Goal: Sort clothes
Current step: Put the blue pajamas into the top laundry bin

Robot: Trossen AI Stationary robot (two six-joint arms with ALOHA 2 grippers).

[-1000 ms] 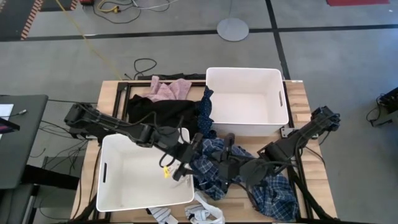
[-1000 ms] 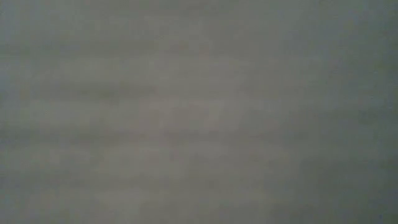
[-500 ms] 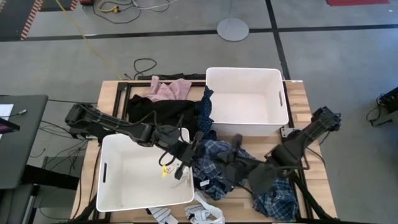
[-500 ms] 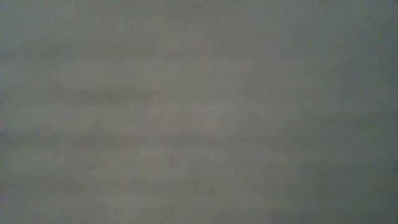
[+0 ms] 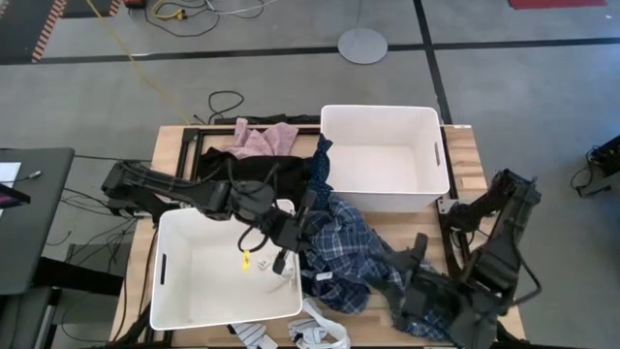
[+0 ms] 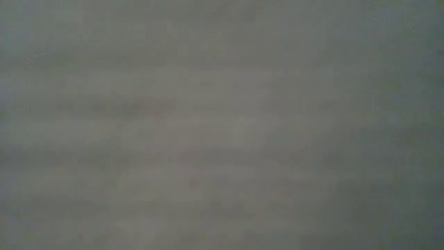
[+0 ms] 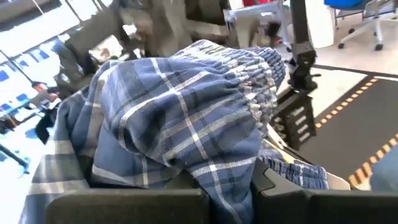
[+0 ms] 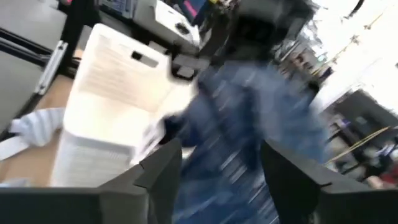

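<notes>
Table (image 5: 463, 145): wooden top, seen from above, carrying two white bins and a spread of loose clothes.
Near bin (image 5: 199, 301): white, at the front left; a small yellow tag hangs above it from the left arm's cable.
Far bin (image 5: 383, 199): white, at the back right; nothing visible in it.
Plaid shirt (image 5: 344, 247): blue-white check, stretched between the two bins and running toward the front right corner; in the left wrist view (image 7: 180, 118) it bulges over that arm's fingers.
Left gripper (image 5: 288, 237): at the right rim of the near bin, jaws clamped on the plaid shirt, fabric bunched between the fingers.
Right gripper (image 5: 418, 254): over the front right part of the table, at the trailing end of the plaid shirt; jaws apart in the right wrist view, blue cloth (image 8: 249, 130) seen between them, contact cannot be told.
Black garment (image 5: 242, 173): flat at the back left, beside the far bin.
Pink garment (image 5: 263, 139): at the back edge, just behind the black garment.
Dark blue patterned piece (image 5: 321, 174): against the left wall of the far bin.
Socks (image 5: 315, 334): white and striped, at the front edge, near the near bin's corner.
Low view: uniform grey, nothing discernible.
</notes>
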